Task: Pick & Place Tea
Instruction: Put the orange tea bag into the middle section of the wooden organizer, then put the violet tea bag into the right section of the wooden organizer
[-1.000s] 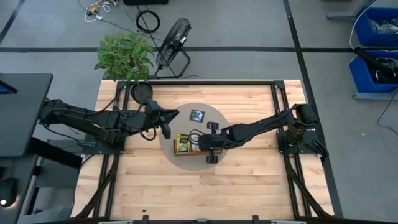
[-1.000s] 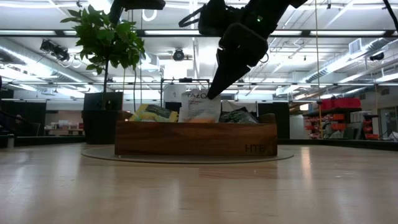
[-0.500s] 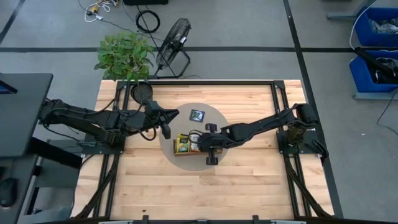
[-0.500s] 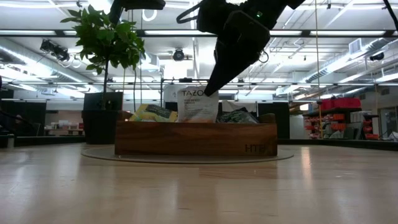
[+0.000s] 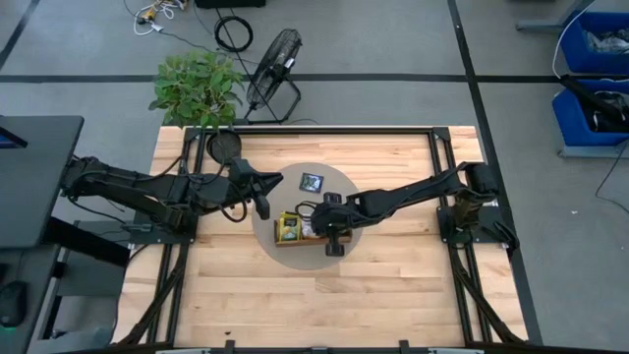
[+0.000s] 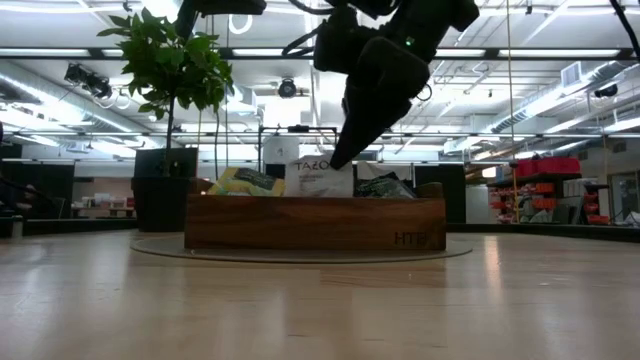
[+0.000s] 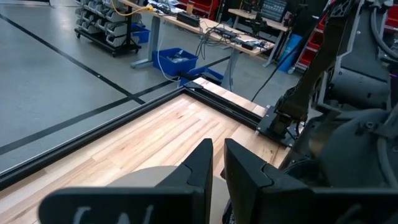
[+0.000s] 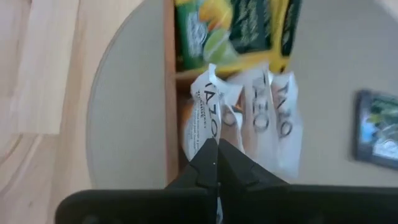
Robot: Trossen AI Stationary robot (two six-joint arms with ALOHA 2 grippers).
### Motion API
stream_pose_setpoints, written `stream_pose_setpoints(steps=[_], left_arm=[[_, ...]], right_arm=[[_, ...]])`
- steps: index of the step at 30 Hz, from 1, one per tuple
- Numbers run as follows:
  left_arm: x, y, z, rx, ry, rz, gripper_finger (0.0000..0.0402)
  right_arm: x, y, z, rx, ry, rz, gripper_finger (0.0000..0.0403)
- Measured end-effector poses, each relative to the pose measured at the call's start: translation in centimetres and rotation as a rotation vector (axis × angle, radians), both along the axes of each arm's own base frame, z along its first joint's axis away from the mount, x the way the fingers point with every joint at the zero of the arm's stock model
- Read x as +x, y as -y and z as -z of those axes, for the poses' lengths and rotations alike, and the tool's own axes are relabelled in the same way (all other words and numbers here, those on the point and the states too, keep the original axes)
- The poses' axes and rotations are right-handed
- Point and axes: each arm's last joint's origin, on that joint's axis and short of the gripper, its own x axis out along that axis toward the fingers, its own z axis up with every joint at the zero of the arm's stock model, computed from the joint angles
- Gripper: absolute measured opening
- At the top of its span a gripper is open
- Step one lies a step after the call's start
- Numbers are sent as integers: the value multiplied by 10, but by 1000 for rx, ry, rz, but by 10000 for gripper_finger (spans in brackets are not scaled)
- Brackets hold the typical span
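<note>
On the wooden counter (image 5: 295, 295) we see a round grey mat (image 5: 339, 182) carrying a brown tray (image 6: 315, 222) of tea packets. Our right tool (image 8: 214, 147), over the tray's middle compartment, pinches a white packet (image 6: 320, 175) by its top edge. Our left tool (image 5: 263, 208), nearly closed and empty, hovers beside the mat. A dark blue packet (image 5: 312, 182) lies apart on the mat.

Bright, even light from long ceiling strip lamps (image 6: 90, 52) (overhead in the low view); the white paper tea packets (image 8: 249, 118) look blurred close up.
</note>
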Motion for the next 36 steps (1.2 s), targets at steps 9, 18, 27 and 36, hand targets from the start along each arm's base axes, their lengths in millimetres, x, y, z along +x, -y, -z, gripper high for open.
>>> stream_pose_setpoints(steps=[9,18,27,36], left_arm=[[0,0,-1,-1,6,0,46],[0,0,-1,-1,6,1,46],[0,0,-1,2,5,1,46],[0,0,-1,1,6,1,46]], right_arm=[[3,2,5,2,-3,2,18],[1,2,-3,2,21,-45,103],[-12,15,-42,-35,123,-59,160],[-24,86,-62,-49,161,113,160]])
